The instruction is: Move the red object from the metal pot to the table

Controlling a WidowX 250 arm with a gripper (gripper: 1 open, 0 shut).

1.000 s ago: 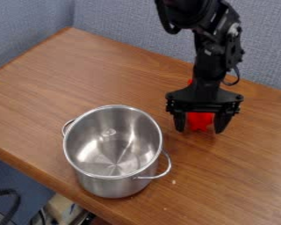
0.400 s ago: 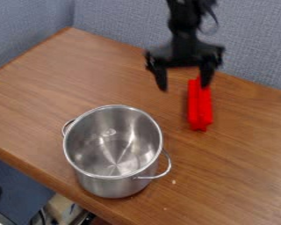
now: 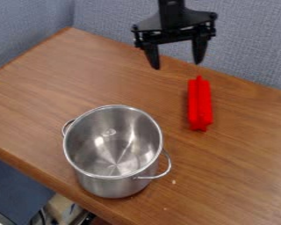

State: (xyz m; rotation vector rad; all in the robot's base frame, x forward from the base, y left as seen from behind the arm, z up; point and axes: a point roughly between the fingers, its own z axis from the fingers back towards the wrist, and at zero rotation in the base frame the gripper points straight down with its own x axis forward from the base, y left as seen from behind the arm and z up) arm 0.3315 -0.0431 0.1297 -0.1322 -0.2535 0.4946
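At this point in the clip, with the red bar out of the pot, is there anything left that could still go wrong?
Little, I think. The red object lies flat on the table, apart from the metal pot and clear of the gripper, whose jaws stand open above it. One small risk: the bar lies toward the table's far edge, so a low sweep back could nudge it against the partition there.

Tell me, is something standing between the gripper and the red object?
Nothing visible does. The gripper hangs open above the table, and the red object lies bare below it, apart from the metal pot.
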